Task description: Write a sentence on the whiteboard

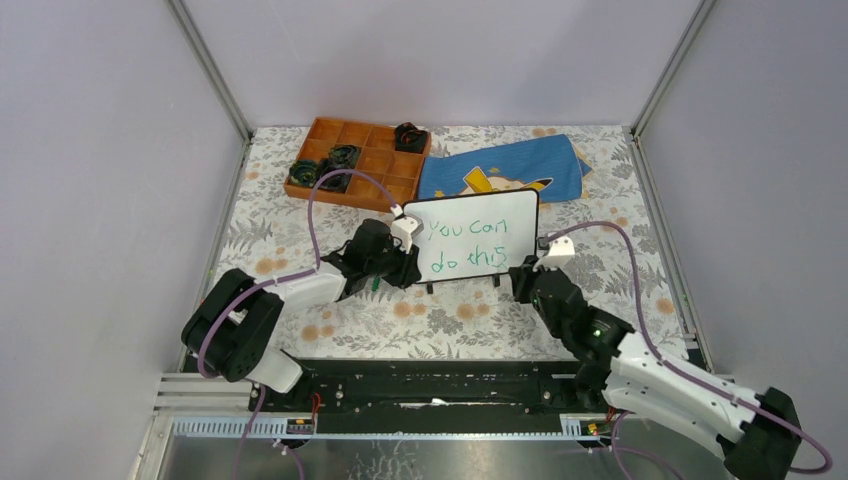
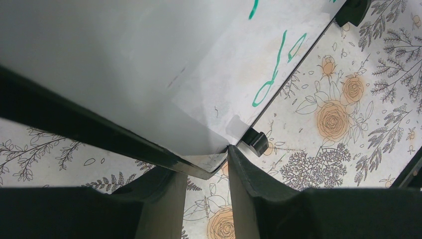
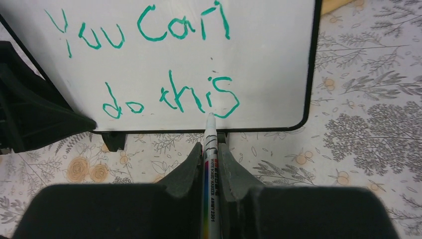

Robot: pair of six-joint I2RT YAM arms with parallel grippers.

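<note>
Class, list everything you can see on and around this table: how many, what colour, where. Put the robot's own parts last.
whiteboard: one, white with black frame, standing mid-table
sentence: one, green, two lines on the whiteboard
marker: one, white barrel, tip at the final "s"
tray: one, orange, far left, divided into compartments
dark bundles: four, blackish, in separate tray compartments
cloth: one, blue with yellow print, behind the whiteboard
table cover: one, white floral, under everything
left gripper: one, black, closed on the whiteboard's lower left corner
right gripper: one, black, closed on the marker

Blk arms (image 1: pixel 290 290) w/ white shell sections, purple cables (image 1: pixel 311 225), white wrist cams (image 1: pixel 404 228)
</note>
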